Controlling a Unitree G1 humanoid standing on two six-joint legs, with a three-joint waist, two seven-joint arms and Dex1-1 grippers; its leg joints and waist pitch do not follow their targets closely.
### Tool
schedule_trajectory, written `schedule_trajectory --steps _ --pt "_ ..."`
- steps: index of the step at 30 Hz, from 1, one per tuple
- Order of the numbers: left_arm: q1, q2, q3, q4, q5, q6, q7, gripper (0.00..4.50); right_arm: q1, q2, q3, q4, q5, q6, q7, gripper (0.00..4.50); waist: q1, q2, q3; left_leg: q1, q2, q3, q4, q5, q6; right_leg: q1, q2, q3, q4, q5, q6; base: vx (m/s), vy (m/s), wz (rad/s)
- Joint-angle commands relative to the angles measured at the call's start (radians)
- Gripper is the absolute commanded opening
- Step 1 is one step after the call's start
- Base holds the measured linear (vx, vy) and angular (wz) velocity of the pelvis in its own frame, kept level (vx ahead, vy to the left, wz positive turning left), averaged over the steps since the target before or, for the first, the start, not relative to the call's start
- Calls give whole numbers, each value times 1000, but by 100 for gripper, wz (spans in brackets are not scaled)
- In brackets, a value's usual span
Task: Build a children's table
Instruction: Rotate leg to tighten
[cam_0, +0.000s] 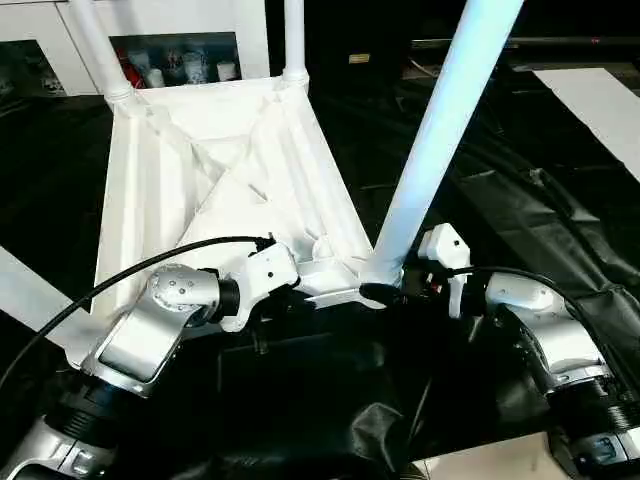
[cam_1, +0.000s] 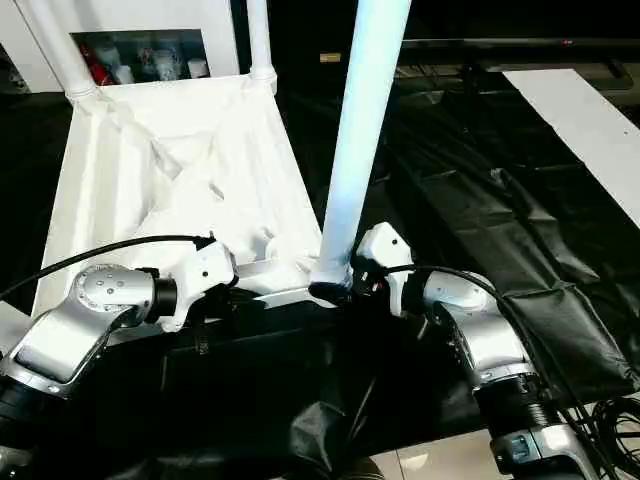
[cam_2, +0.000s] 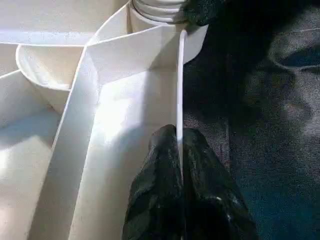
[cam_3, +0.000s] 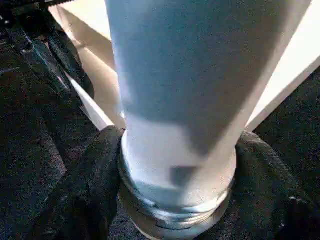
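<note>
White tabletop (cam_0: 200, 190), underside ribbed. White legs (cam_0: 440, 130), near one tinted pale blue. Black gripper fingers (cam_2: 165, 200). Silver forearms (cam_1: 70, 330), white wrist housings (cam_0: 445, 250), black cables (cam_0: 120, 275). Black crumpled sheet (cam_0: 520, 180) beneath.

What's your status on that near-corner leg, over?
Right gripper shut on the leg at its flared base, at the corner socket. Left gripper pinching the tabletop rim. Two far legs already standing. Nothing blocking.

Three standing legs (cam_0: 445, 130) run off the top edge and the near-left one off the left edge, so their far ends are cut off. The tabletop's (cam_0: 225, 180) near-left corner hides behind the left forearm (cam_0: 150, 330).
</note>
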Motion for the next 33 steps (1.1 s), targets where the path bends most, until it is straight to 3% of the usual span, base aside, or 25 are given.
schedule_trajectory --steps 1,3,4,7,9,11,12,17,19,21,22,24,28,30,32,33 --pt "43 -20 -41 35 -19 19 -10 0 9 22 -16 26 -15 -10 -60 272 0 -12 -60 9 25 -7 -42 -75 114 51 -55 34 -53 -31 -257 0 0 0" --pt "35 -59 -29 71 -13 23 38 0 7 61 -43 58 -27 -12 -157 272 -3 -11 -56 8 24 -6 -43 -92 101 47 -55 34 -57 -67 -253 0 0 0" --pt "29 -90 -22 99 -11 25 71 0 6 93 -63 79 -32 -9 -228 272 -6 -13 -52 10 23 -6 -46 -124 81 43 -55 34 -66 -128 -244 0 0 0" --pt "-2 -198 -8 194 2 34 182 0 11 204 -121 134 -36 3 -450 272 -10 -10 -45 15 24 -11 -51 -199 24 34 -58 37 -79 -284 -206 0 0 0" --pt "-21 -236 -9 239 17 37 229 0 12 241 -131 153 -45 4 -528 272 -10 -12 -43 18 23 -13 -54 -248 16 29 -59 37 -88 -364 -173 0 0 0" --pt "-51 -279 -15 312 51 45 301 0 14 286 -126 175 -80 0 -631 272 -11 -8 -38 21 23 -15 -60 -279 6 18 -58 38 -96 -413 -142 0 0 0" --pt "-69 -299 -17 352 68 42 338 0 12 309 -118 182 -101 6 -681 272 -9 -11 -33 27 20 -20 -62 -328 -7 12 -59 37 -106 -502 -106 0 0 0" --pt "-103 -329 -22 415 96 54 377 0 4 368 -84 175 -135 8 -728 272 -7 -9 -27 35 18 -31 -71 -416 -20 2 -64 33 -126 -638 -34 0 0 0" --pt "-104 -319 -44 424 117 56 358 0 8 372 -68 163 -140 -9 -697 272 -8 -3 -34 28 23 -36 -82 -400 -18 12 -65 31 -124 -565 -39 0 0 0" --pt "-91 -294 -80 420 140 64 326 0 14 359 -63 139 -140 -38 -670 272 -7 0 -36 25 25 -32 -86 -380 -15 16 -61 31 -116 -456 -69 0 0 0" --pt "-90 -292 -81 419 141 65 324 0 15 358 -65 136 -138 -40 -668 272 -7 0 -36 25 25 -32 -86 -380 -15 16 -61 31 -116 -456 -69 0 0 0" --pt "-85 -275 -95 417 149 62 300 0 19 346 -80 103 -107 -52 -636 342 -4 -2 -37 28 26 -27 -84 -381 -9 14 -61 36 -113 -408 -89 0 0 0" --pt "-80 -250 -97 398 136 49 256 0 22 304 -83 52 -72 -34 -565 362 -1 -3 -43 17 28 -26 -83 -309 12 30 -63 37 -103 -326 -113 0 0 0" --pt "-70 -210 -104 362 130 26 203 0 23 235 -74 4 -52 2 -469 389 -2 -2 -46 14 28 -20 -77 -267 27 30 -60 35 -100 -277 -143 0 0 0" --pt "-58 -159 -121 318 124 -36 131 0 34 148 -51 -40 -36 28 -339 409 2 -2 -46 7 29 -21 -75 -239 41 40 -61 33 -98 -255 -150 0 0 0" --pt "-52 -139 -127 297 115 -52 98 0 42 113 -39 -55 -29 30 -279 409 3 0 -45 10 30 -19 -73 -241 46 36 -62 34 -98 -251 -153 0 0 0"
